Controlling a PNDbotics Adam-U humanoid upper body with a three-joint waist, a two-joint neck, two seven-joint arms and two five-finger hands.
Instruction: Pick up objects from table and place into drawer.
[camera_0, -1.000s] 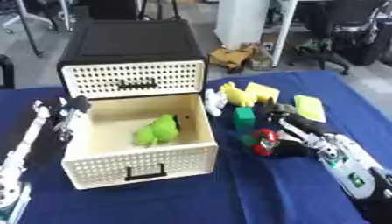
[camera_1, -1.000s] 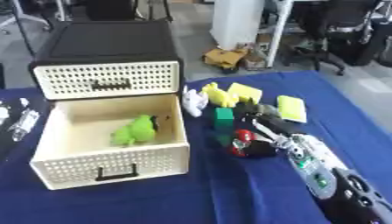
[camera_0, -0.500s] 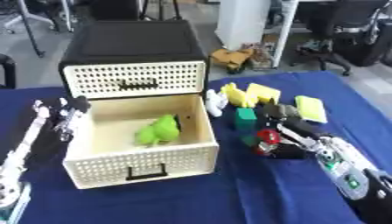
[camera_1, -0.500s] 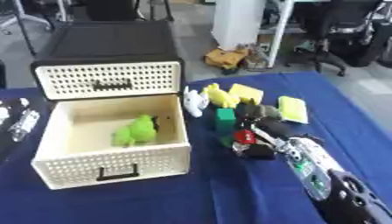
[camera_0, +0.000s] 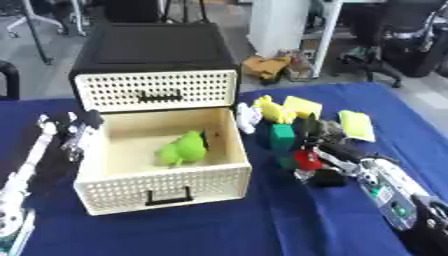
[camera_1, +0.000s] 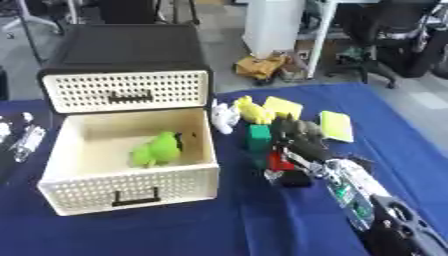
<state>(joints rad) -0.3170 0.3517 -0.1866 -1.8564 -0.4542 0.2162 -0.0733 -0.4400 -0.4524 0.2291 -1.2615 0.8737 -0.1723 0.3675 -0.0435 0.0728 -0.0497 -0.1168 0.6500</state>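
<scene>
While my right robot hand (camera_0: 325, 159) sits down among the cluster of small things on the blue surface (camera_0: 262, 230), I judge I am at the picking stage: its fingers stand apart around a small red object (camera_0: 306, 158), and the pinch is not closed. That red piece lies in the robot hand's grasp area, with the hand's own black finger just below it and a green block (camera_0: 282, 137) touching or nearly touching on the far-left side. Beyond the fingertips I count two yellow pieces, a lumpy one (camera_0: 272, 109) and a flat one (camera_0: 303, 105), plus one pale white figure (camera_0: 247, 117) nearer the drawer and one light yellow-green pad (camera_0: 355, 124) off to the hand's right. The open drawer (camera_0: 157, 192) stands well to the left of this hand, holding one bright green toy (camera_0: 182, 149); a second, closed drawer front (camera_0: 156, 92) sits above it in the black cabinet (camera_0: 150, 47). Next, as I read it, I need to close the pinch, lift clear of the neighbouring blocks without dragging them, carry leftward over the drawer's near wall, and release inside. My left robot hand (camera_0: 77, 134) rests beside the drawer's left wall; I cannot tell its finger state.
</scene>
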